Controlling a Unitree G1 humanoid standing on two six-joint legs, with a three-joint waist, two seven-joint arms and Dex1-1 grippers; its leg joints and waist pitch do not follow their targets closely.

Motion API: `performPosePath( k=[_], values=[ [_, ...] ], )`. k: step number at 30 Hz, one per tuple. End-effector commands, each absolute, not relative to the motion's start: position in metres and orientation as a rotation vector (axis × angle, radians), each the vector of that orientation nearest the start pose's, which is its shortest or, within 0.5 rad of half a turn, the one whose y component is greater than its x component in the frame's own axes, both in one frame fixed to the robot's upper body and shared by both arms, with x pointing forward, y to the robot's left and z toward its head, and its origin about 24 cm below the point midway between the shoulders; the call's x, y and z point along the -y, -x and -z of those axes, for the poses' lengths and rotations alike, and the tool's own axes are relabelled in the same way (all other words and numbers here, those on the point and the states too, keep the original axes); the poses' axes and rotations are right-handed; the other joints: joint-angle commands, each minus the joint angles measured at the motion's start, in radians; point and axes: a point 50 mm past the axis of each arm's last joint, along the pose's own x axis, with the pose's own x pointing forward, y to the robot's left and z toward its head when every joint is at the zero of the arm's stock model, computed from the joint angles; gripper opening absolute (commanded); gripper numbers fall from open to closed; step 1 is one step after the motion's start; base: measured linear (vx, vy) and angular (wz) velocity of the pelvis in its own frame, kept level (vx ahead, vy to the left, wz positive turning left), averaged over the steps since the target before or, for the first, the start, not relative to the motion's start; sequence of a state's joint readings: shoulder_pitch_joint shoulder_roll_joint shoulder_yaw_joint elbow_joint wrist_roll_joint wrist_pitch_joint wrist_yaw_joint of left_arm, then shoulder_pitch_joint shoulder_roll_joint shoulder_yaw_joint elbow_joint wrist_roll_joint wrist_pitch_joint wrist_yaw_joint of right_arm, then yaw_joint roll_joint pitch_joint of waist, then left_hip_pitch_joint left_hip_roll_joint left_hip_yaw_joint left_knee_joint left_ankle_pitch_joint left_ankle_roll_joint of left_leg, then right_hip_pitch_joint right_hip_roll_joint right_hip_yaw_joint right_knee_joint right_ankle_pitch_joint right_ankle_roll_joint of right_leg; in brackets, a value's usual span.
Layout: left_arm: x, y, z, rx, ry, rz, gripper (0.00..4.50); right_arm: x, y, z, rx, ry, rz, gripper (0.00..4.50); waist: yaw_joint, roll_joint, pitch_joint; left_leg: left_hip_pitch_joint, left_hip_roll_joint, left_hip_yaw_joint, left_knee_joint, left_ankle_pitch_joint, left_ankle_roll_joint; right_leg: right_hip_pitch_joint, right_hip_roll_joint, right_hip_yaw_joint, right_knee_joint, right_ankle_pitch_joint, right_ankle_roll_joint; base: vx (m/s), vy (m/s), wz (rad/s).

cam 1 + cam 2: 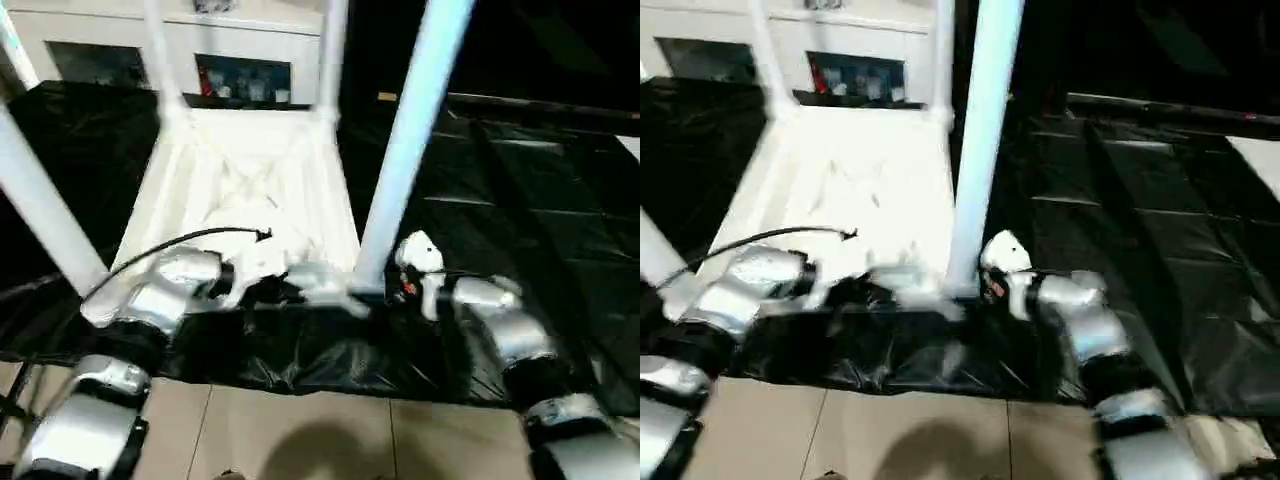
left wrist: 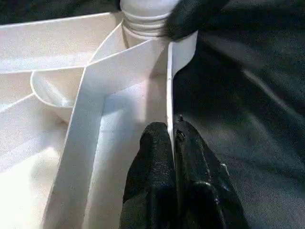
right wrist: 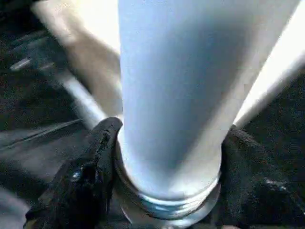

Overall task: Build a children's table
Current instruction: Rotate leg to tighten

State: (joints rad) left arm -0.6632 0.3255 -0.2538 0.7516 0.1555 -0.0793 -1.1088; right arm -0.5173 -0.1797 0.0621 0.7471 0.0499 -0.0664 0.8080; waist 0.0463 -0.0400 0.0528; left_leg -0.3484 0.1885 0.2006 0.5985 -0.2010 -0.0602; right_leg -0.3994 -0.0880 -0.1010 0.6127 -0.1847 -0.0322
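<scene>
Presently, position: children's table (image 1: pixel 250 190) lies inverted on the black-draped desk (image 1: pixel 520 200).
Left fingers (image 2: pixel 157 162): I see them pinched together on the top's thin rim wall.
Right fingers (image 3: pixel 95 162): clamped around the near leg (image 3: pixel 171 95) just above its threaded base.
Handling: I judge light, stiff, slick plastic; grip low.
Count: four legs upright.

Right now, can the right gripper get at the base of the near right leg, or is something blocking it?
Probably yes. The right gripper already has a finger on each side of the leg just above its threaded base, with nothing between. The left gripper is shut on the tabletop's rim beside that corner, clear of the leg.
</scene>
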Motion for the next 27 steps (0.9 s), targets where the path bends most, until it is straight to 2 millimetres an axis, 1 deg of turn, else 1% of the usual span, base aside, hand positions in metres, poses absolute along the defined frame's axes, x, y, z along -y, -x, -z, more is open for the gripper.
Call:
performPosePath(
  k=[1,2,3,4,5,6,7,8,9,10,11,12,13,14,15,16,17,18,19,20,21,23,24,25,26,27],
  values=[
    [-0.101,-0.324,-0.043,-0.367,-0.551,1.313,0.0,0.105,-0.322,-0.024,-0.221,0.065,-0.863,2.72,-0.003,0.011,-0.058,0.009,0.058,-0.034,-0.08,-0.248,-0.009,0.043,-0.08,0.066,-0.093,-0.357,-0.172,0.0,0.0,0.0],
    [-0.082,-0.319,-0.039,-0.354,-0.54,1.32,0.0,0.087,-0.319,-0.019,-0.212,0.028,-0.786,2.72,-0.008,0.022,-0.057,0.006,0.058,-0.036,-0.082,-0.254,-0.012,0.045,-0.08,0.067,-0.09,-0.337,-0.177,0.0,0.0,0.0],
    [-0.076,-0.318,-0.038,-0.349,-0.538,1.313,0.0,0.08,-0.319,-0.018,-0.21,0.025,-0.758,2.72,-0.015,0.02,-0.057,0.005,0.054,-0.036,-0.083,-0.269,-0.009,0.044,-0.077,0.065,-0.094,-0.344,-0.175,0.0,0.0,0.0],
    [-0.067,-0.316,-0.035,-0.343,-0.536,1.3,0.0,0.068,-0.319,-0.017,-0.207,0.024,-0.712,2.72,-0.017,0.021,-0.056,0.005,0.054,-0.035,-0.082,-0.275,-0.01,0.043,-0.076,0.065,-0.095,-0.352,-0.172,0.0,0.0,0.0],
    [-0.061,-0.314,-0.034,-0.334,-0.545,1.297,0.0,0.055,-0.318,-0.021,-0.175,0.049,-0.704,2.72,-0.02,0.024,-0.055,0.008,0.052,-0.036,-0.082,-0.289,-0.011,0.039,-0.077,0.064,-0.1,-0.383,-0.165,0.0,0.0,0.0],
    [-0.058,-0.313,-0.033,-0.329,-0.553,1.296,0.0,0.046,-0.317,-0.024,-0.151,0.067,-0.703,2.72,-0.021,0.022,-0.057,0.008,0.051,-0.035,-0.081,-0.29,-0.01,0.039,-0.077,0.064,-0.102,-0.393,-0.16,0.0,0.0,0.0],
    [-0.057,-0.311,-0.033,-0.324,-0.558,1.306,0.0,0.039,-0.317,-0.03,-0.104,0.095,-0.71,2.72,-0.024,0.023,-0.055,0.006,0.048,-0.035,-0.081,-0.298,-0.006,0.038,-0.076,0.063,-0.107,-0.424,-0.145,0.0,0.0,0.0],
    [-0.057,-0.311,-0.033,-0.323,-0.559,1.308,0.0,0.038,-0.317,-0.031,-0.097,0.096,-0.712,3.06,-0.023,0.022,-0.056,0.007,0.045,-0.035,-0.079,-0.301,0.006,0.037,-0.077,0.063,-0.111,-0.456,-0.128,0.0,0.0,0.0],
    [-0.058,-0.311,-0.033,-0.321,-0.565,1.31,0.0,0.038,-0.319,-0.035,-0.073,0.097,-0.713,3.26,-0.021,0.025,-0.058,0.007,0.045,-0.035,-0.078,-0.296,0.016,0.036,-0.078,0.064,-0.112,-0.463,-0.122,0.0,0.0,0.0],
    [-0.061,-0.312,-0.033,-0.32,-0.57,1.309,0.0,0.041,-0.32,-0.038,-0.051,0.089,-0.717,3.42,-0.022,0.026,-0.058,0.006,0.046,-0.035,-0.078,-0.29,0.019,0.036,-0.077,0.064,-0.112,-0.453,-0.122,0.0,0.0,0.0],
    [-0.064,-0.313,-0.034,-0.32,-0.57,1.307,0.0,0.045,-0.321,-0.04,-0.042,0.079,-0.724,3.42,-0.021,0.027,-0.06,0.004,0.048,-0.035,-0.079,-0.279,0.023,0.037,-0.075,0.065,-0.108,-0.419,-0.128,0.0,0.0,0.0],
    [-0.073,-0.315,-0.036,-0.31,-0.572,1.303,0.0,0.058,-0.322,-0.042,-0.03,0.068,-0.747,3.45,-0.022,0.024,-0.062,0.002,0.049,-0.033,-0.079,-0.267,0.031,0.038,-0.073,0.066,-0.102,-0.37,-0.141,0.0,0.0,0.0],
    [-0.077,-0.316,-0.038,-0.3,-0.571,1.312,0.0,0.066,-0.322,-0.042,-0.033,0.07,-0.77,3.45,-0.019,0.026,-0.065,-0.001,0.05,-0.032,-0.078,-0.255,0.044,0.044,-0.071,0.066,-0.095,-0.317,-0.154,0.0,0.0,0.0],
    [-0.08,-0.316,-0.039,-0.293,-0.57,1.319,0.0,0.071,-0.322,-0.041,-0.038,0.074,-0.784,3.53,-0.018,0.027,-0.066,0.0,0.051,-0.032,-0.077,-0.242,0.05,0.043,-0.071,0.067,-0.091,-0.281,-0.165,0.0,0.0,0.0],
    [-0.084,-0.316,-0.041,-0.284,-0.569,1.331,0.0,0.079,-0.322,-0.04,-0.047,0.089,-0.8,3.7,-0.018,0.027,-0.068,-0.004,0.051,-0.03,-0.077,-0.21,0.059,0.046,-0.071,0.067,-0.083,-0.216,-0.185,0.0,0.0,0.0],
    [-0.09,-0.313,-0.043,-0.266,-0.576,1.369,0.0,0.089,-0.321,-0.039,-0.061,0.118,-0.823,3.7,-0.017,0.027,-0.069,-0.006,0.051,-0.031,-0.075,-0.197,0.065,0.05,-0.071,0.066,-0.079,-0.189,-0.195,0.0,0.0,0.0],
    [-0.094,-0.312,-0.044,-0.254,-0.584,1.395,0.0,0.097,-0.321,-0.038,-0.07,0.14,-0.838,3.81,-0.015,0.027,-0.072,-0.006,0.051,-0.03,-0.073,-0.183,0.072,0.051,-0.071,0.065,-0.074,-0.156,-0.205,0.0,0.0,0.0],
    [-0.1,-0.311,-0.046,-0.25,-0.573,1.405,0.0,0.107,-0.321,-0.038,-0.082,0.164,-0.867,3.81,-0.015,0.025,-0.075,-0.007,0.052,-0.027,-0.068,-0.133,0.098,0.054,-0.072,0.067,-0.06,-0.052,-0.24,0.052,0.002,0.01],
    [-0.105,-0.311,-0.048,-0.247,-0.547,1.41,0.0,0.115,-0.321,-0.039,-0.091,0.179,-0.889,3.81,-0.017,0.021,-0.075,-0.007,0.052,-0.025,-0.067,-0.121,0.109,0.054,-0.072,0.068,-0.058,-0.03,-0.248,0.0,0.0,0.0],
    [-0.107,-0.311,-0.049,-0.247,-0.527,1.408,0.0,0.119,-0.321,-0.04,-0.095,0.187,-0.898,3.81,-0.013,0.022,-0.074,-0.004,0.051,-0.022,-0.064,-0.109,0.125,0.053,-0.073,0.07,-0.055,-0.004,-0.264,0.0,0.0,0.0],
    [-0.112,-0.31,-0.049,-0.251,-0.516,1.422,0.0,0.125,-0.322,-0.041,-0.109,0.192,-0.92,3.81,-0.012,0.021,-0.073,-0.005,0.051,-0.021,-0.065,-0.109,0.132,0.055,-0.072,0.068,-0.056,-0.014,-0.27,0.0,0.0,0.0],
    [-0.118,-0.307,-0.049,-0.258,-0.51,1.453,0.0,0.131,-0.323,-0.043,-0.132,0.194,-0.948,3.81,-0.008,0.023,-0.071,-0.003,0.053,-0.021,-0.066,-0.119,0.126,0.055,-0.07,0.066,-0.058,-0.05,-0.267,0.0,0.0,0.0],
    [-0.122,-0.307,-0.049,-0.275,-0.497,1.462,0.0,0.133,-0.322,-0.043,-0.144,0.203,-0.984,3.81,-0.008,0.023,-0.069,-0.003,0.056,-0.019,-0.066,-0.138,0.119,0.053,-0.07,0.066,-0.061,-0.078,-0.263,0.0,0.0,0.0],
    [-0.125,-0.306,-0.049,-0.286,-0.492,1.477,0.0,0.135,-0.321,-0.043,-0.162,0.218,-1.039,3.81,-0.007,0.02,-0.069,-0.005,0.056,-0.02,-0.066,-0.146,0.116,0.055,-0.07,0.065,-0.061,-0.091,-0.26,0.0,0.0,0.0],
    [-0.132,-0.306,-0.049,-0.31,-0.48,1.491,0.0,0.137,-0.318,-0.043,-0.195,0.26,-1.125,3.81,-0.006,0.022,-0.068,-0.004,0.057,-0.02,-0.067,-0.16,0.106,0.054,-0.07,0.064,-0.064,-0.124,-0.253,0.0,0.0,0.0],
    [-0.136,-0.306,-0.05,-0.318,-0.481,1.5,0.0,0.139,-0.317,-0.043,-0.222,0.265,-1.164,3.81,-0.006,0.018,-0.066,-0.005,0.056,-0.02,-0.067,-0.173,0.099,0.053,-0.071,0.064,-0.067,-0.154,-0.245,0.0,0.0,0.0]
  ],
)
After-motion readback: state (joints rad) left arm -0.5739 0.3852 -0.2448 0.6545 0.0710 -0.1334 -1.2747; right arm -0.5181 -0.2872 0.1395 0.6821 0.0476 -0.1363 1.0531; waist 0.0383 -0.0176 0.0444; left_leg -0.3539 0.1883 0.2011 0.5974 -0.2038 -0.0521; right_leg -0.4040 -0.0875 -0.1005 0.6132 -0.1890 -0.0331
